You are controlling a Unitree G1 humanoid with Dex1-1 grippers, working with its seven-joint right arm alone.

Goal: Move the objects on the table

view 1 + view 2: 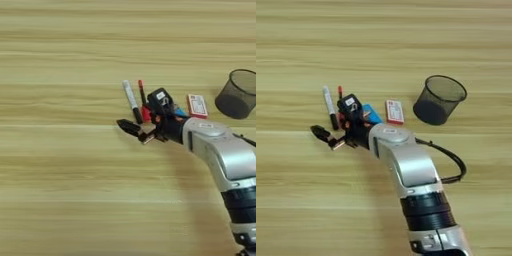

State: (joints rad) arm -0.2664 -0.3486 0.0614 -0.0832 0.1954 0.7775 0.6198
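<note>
Stationery lies in a small cluster near the middle of the table (381, 45), partly covered by the robot's wrist. The white marker (329, 105) shows most fully, a slim round barrel with a black cap at its near end. The red pen (142, 97) is only partly seen: a thin shaft beside the marker, its lower part passing behind the gripper's body. The blue block (372, 114) peeks out as a small bright wedge past the wrist, the rest hidden. A small red-and-white card or packet (395, 111) lies flat just to the right of it (its print is too small to read).

The right gripper (326, 136) reaches leftward just below the marker's cap. One black finger points left with a dark rounded tip; a small pale, coppery piece shows beside it. The fingers are parted wide, and nothing is held.

The forearm is smooth silver with a black ribbed band and a black cable looping out. A black mesh cup (439, 100) stands upright, well to the right. The tabletop is light wood with horizontal grain.
</note>
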